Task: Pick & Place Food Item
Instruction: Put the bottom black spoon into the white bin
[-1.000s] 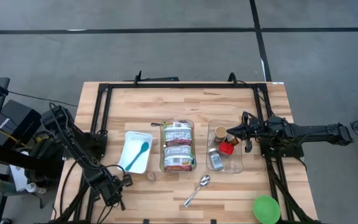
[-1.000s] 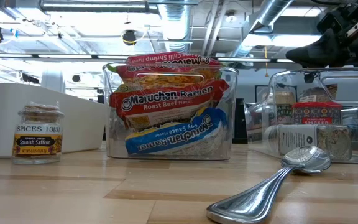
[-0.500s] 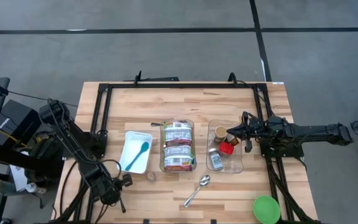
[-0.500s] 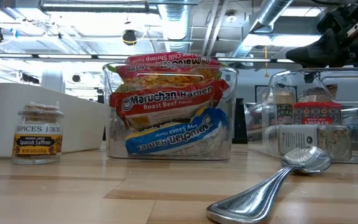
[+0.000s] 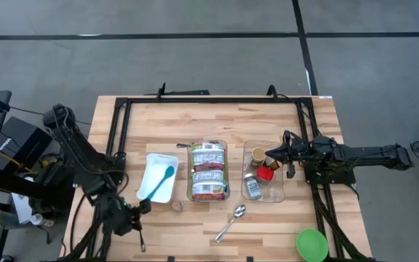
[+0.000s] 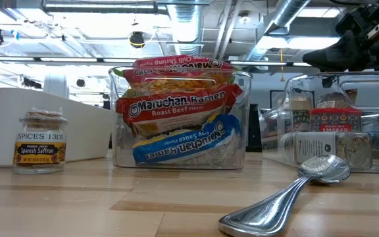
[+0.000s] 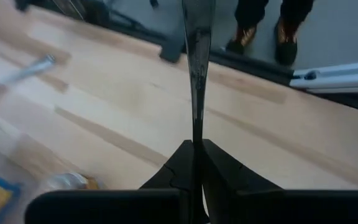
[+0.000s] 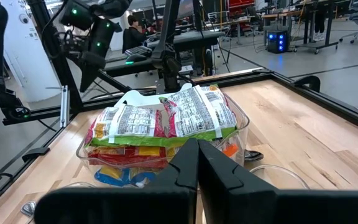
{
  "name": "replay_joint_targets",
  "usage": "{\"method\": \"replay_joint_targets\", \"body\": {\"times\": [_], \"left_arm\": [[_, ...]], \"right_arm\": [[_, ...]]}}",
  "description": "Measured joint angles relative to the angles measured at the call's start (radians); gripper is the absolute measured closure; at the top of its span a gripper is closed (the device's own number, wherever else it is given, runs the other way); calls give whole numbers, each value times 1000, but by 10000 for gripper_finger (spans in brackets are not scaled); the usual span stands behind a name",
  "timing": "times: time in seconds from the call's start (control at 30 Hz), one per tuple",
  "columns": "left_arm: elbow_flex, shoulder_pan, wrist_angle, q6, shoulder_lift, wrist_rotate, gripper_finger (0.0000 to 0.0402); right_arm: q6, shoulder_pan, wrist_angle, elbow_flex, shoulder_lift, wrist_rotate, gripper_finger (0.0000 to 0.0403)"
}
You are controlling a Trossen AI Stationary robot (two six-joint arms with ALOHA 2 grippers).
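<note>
Ramen packs (image 5: 209, 171) in bin, beside right pincer (image 5: 268, 155).

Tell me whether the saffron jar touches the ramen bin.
Apart. The low view shows bare table between the saffron jar and the ramen bin.

Ramen bin (image 5: 209, 171) between tray (image 5: 153, 191) and spice bin (image 5: 273, 191)
</note>
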Motion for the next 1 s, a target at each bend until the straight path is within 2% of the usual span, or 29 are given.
{"method": "replay_joint_targets", "body": {"times": [0.17,0.33,0.67,0.83,1.0], "left_arm": [[0,0,22,53,-60,-31,391],[0,0,30,60,-109,-105,391],[0,0,86,60,-182,-324,389],[0,0,161,60,-198,-425,393],[0,0,168,59,-202,-509,391]], "right_arm": [[0,0,0,0,0,0,402],[0,0,0,0,0,0,402],[0,0,0,0,0,0,402],[0,0,0,0,0,0,402],[0,0,0,0,0,0,402]]}}
